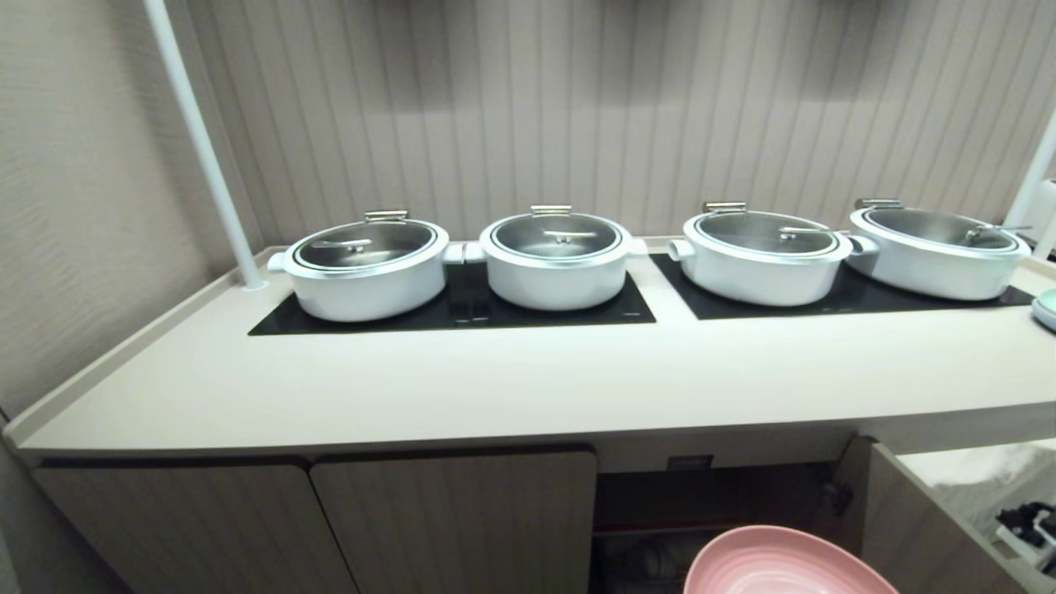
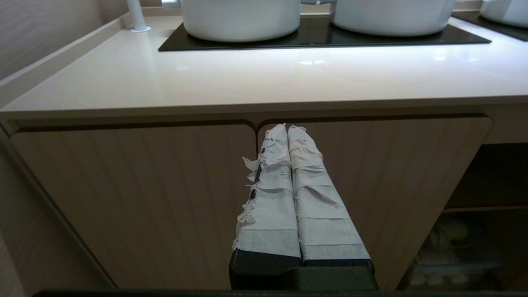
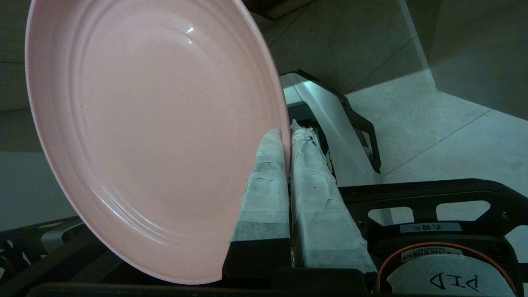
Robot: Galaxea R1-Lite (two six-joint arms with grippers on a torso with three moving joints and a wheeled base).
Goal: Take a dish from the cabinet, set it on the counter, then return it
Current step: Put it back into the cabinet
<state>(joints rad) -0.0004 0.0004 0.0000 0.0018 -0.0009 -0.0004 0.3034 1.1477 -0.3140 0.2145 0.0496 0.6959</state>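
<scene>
One pink dish (image 3: 152, 136), rim pinched in right hand (image 3: 287, 134), below counter (image 1: 528, 379).

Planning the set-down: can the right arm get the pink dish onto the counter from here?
Probably yes. The right gripper is shut on the dish rim, and the counter has a bare strip in front of the pots. The dish still sits below the counter edge, so it must lift first.

Pink dish (image 3: 156, 123), white pots (image 1: 367, 268), black hob panels (image 1: 462, 309), cream counter (image 1: 528, 379).
</scene>
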